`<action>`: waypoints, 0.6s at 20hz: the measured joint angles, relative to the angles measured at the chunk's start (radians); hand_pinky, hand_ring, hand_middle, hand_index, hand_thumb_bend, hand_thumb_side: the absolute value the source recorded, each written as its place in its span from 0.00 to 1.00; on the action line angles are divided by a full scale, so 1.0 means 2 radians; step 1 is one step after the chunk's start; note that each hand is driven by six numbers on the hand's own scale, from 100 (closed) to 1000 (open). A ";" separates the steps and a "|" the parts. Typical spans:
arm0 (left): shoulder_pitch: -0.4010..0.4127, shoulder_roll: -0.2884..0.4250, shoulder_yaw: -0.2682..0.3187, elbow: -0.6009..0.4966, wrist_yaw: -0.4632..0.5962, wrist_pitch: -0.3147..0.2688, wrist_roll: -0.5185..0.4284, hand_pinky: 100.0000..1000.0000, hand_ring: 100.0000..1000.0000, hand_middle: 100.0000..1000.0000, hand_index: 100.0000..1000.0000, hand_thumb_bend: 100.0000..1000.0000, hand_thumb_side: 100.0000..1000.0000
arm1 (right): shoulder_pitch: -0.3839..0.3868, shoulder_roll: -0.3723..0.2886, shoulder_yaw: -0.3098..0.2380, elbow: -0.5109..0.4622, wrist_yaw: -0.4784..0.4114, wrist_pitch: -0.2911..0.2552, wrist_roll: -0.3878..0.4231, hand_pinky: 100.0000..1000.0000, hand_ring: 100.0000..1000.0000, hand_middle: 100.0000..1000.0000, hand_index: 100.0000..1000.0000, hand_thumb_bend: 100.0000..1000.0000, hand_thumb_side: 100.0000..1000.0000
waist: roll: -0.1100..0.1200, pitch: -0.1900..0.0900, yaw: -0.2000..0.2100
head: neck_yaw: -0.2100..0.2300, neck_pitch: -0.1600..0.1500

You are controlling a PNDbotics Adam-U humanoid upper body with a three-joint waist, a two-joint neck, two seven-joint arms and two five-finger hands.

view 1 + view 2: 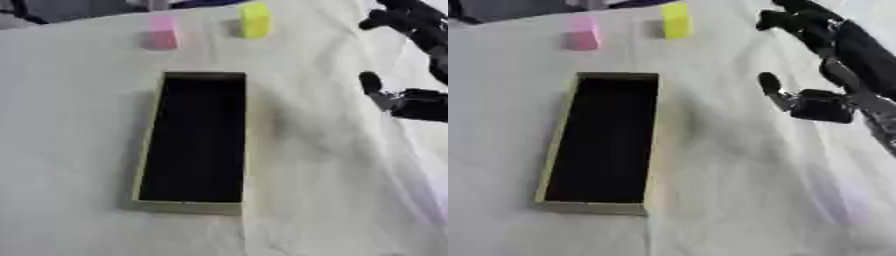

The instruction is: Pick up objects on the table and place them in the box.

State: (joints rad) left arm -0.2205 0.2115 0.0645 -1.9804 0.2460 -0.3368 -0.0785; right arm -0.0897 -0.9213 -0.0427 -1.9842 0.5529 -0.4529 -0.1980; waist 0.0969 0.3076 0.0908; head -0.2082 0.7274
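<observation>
One box (194, 142) lies on the white cloth (79, 125) that covers the table: long, narrow, open at the top, with a dark inside and pale olive walls. Nothing can be seen inside it. Its long axis runs away from the robot, the near end low in the view and the far end towards the blocks.

Two blocks stand beyond the far end of the box, both upright on the cloth and clear of the box. The pink block (162, 33) is beyond the box's far left corner. The yellow block (255, 20) is beyond the far right corner, a little farther back than the pink one. The two are apart from each other, with bare cloth between them.

One robot hand shows, the right hand (820, 102), black, to the right of the box and well apart from it, level with the box's far half. It is above the cloth and touches neither block nor the box. One finger (770, 85) sticks out straight, up and towards the box; the others are stretched out too, up and to the left. It holds nothing. Its black fingers reach up towards the top of the view, to the right of the yellow block.

The cloth is creased, with folds running to the right of the box.
</observation>
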 measured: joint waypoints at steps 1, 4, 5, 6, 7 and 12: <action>0.000 0.000 0.000 0.000 0.000 0.000 0.000 0.56 0.54 0.60 0.84 0.07 0.79 | 0.000 0.000 0.000 0.000 0.004 -0.001 -0.003 0.99 1.00 0.95 1.00 0.00 0.00 | 0.000 0.000 0.000 | 0.000 0.000; 0.000 0.000 0.000 0.000 0.000 0.000 0.000 0.56 0.54 0.60 0.84 0.07 0.79 | -0.001 0.000 0.005 0.000 0.013 -0.005 -0.008 0.99 1.00 0.96 1.00 0.00 0.00 | 0.000 0.000 0.000 | 0.000 0.000; 0.000 0.000 0.000 0.000 0.000 0.000 0.000 0.56 0.54 0.60 0.84 0.07 0.79 | -0.001 0.000 0.006 0.000 0.013 -0.006 -0.008 0.98 1.00 0.95 1.00 0.00 0.00 | 0.000 0.000 0.000 | 0.000 0.000; 0.000 0.000 -0.001 0.000 0.000 0.000 0.000 0.56 0.54 0.60 0.84 0.07 0.79 | -0.001 0.000 0.006 0.000 0.013 -0.006 -0.008 0.98 1.00 0.93 1.00 0.00 0.00 | 0.000 0.001 0.000 | 0.000 -0.001; 0.000 0.000 -0.001 0.000 0.000 0.000 0.000 0.56 0.54 0.60 0.84 0.07 0.79 | -0.001 0.000 0.006 0.000 0.013 -0.006 -0.008 0.97 1.00 0.92 1.00 0.00 0.00 | 0.000 0.001 0.000 | 0.000 -0.002; 0.000 0.000 -0.003 0.000 0.000 0.000 0.000 0.56 0.54 0.59 0.84 0.07 0.79 | -0.006 -0.005 0.006 0.000 0.017 0.000 0.000 0.96 1.00 0.88 1.00 0.00 0.00 | -0.001 0.001 0.000 | 0.000 -0.004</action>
State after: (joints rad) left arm -0.2207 0.2115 0.0595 -1.9804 0.2457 -0.3364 -0.0784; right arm -0.1009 -0.9317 -0.0298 -1.9842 0.5872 -0.4531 -0.1980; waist 0.0954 0.3092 0.0901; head -0.2077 0.7200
